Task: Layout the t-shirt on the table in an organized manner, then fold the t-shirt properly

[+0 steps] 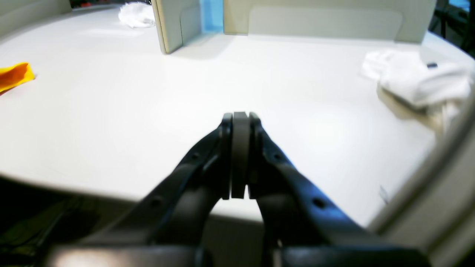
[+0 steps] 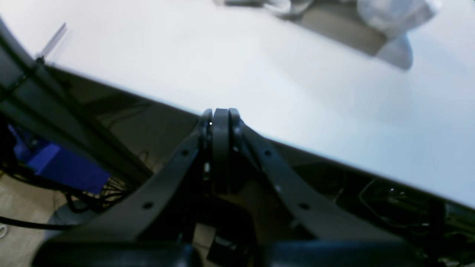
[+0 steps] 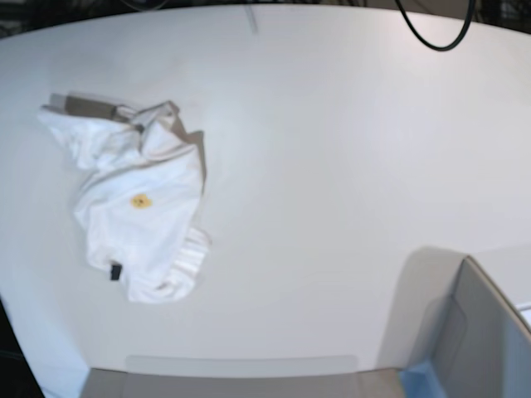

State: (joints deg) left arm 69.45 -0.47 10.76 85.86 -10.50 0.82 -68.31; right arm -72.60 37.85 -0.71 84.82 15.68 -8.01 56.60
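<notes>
Your left claw (image 1: 240, 155) and right claw (image 2: 220, 148) are both pressed closed with nothing in them — the t-shirt (image 3: 137, 211) lies crumpled on the white surface (image 3: 332, 166), well apart from both.

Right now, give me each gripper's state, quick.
Left gripper: closed, holding nothing, above the table.
Right gripper: closed, holding nothing; the t-shirt lies untouched.

Grey bin (image 3: 489, 332) nearby; black cable (image 3: 436, 33) overhead; bright light.
</notes>
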